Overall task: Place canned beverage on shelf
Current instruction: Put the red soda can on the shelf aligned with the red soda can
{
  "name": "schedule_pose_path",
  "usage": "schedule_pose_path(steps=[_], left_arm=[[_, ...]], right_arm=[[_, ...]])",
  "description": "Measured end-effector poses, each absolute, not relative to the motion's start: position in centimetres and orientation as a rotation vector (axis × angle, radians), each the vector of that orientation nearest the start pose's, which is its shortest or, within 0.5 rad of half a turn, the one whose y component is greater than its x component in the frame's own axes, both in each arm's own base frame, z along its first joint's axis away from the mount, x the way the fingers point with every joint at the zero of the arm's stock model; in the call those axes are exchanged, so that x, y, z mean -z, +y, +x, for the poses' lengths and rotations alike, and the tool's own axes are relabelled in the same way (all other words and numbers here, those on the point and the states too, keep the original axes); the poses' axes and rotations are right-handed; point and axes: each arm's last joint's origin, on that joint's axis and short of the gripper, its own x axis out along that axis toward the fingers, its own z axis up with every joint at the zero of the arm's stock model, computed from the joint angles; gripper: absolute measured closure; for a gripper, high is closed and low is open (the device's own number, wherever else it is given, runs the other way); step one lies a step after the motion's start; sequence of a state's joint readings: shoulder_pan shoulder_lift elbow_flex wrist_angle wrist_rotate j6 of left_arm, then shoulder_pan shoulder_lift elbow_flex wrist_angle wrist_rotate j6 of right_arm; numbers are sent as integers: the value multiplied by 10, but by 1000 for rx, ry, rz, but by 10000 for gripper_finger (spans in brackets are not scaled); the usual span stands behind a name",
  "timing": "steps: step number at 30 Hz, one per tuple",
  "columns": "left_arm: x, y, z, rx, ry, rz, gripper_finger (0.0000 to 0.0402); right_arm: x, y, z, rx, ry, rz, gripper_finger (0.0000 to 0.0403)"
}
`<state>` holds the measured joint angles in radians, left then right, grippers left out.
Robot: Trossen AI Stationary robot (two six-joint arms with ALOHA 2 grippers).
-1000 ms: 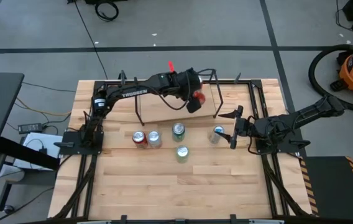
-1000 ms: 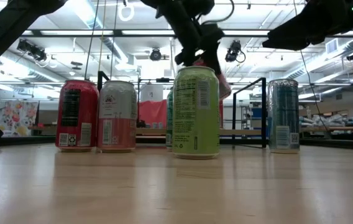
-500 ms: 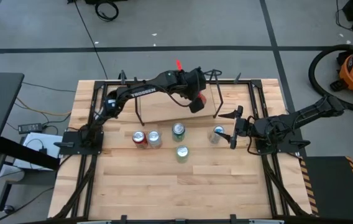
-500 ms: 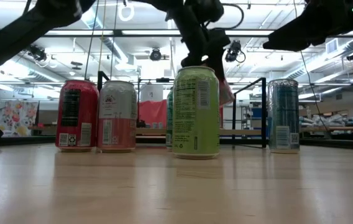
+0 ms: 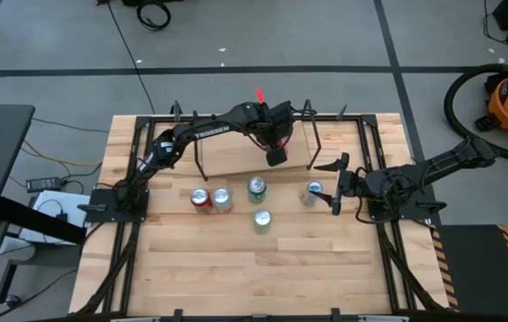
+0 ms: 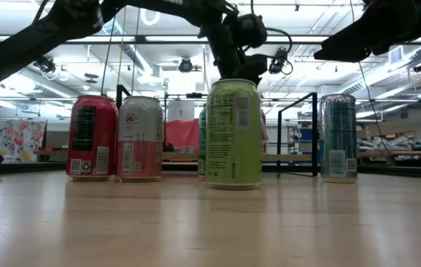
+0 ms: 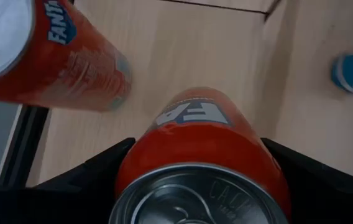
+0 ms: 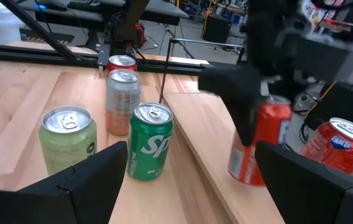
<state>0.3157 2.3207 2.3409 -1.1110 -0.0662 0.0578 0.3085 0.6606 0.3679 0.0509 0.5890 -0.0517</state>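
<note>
High view: left hand point(image 5: 276, 152) sits over the shelf point(image 5: 236, 154), right arm parked by the blue can.

Left wrist view: fingers clamp an upright orange can point(image 7: 201, 149) (plank right under it).

Right wrist view: can looks about touching down, so straight down.

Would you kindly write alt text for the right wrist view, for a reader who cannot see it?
The left claw holds an orange can upright over the light wood shelf, beside a second orange can. On the table in front stand a green can, a pale green can, a pink can and a red can.
</note>
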Motion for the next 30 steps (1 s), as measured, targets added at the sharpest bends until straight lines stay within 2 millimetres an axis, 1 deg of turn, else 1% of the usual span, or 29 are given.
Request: schedule_pose_path(steps=[4,6,9,21,30], left_arm=[[-272,156,465,-306,1100,-73,78],[-263,156,468,-294,1114,-58,78],[-259,157,471,-290,1113,-47,78],[-258,157,473,-288,1102,-29,78],[-257,157,473,-286,1108,-27,63]], right_arm=[[-230,31,150,271,226,-156,39],[-230,31,150,270,228,-157,39],[-229,31,151,266,231,-158,39],[-228,32,152,266,239,-162,39],[-228,32,152,266,239,-162,39]])
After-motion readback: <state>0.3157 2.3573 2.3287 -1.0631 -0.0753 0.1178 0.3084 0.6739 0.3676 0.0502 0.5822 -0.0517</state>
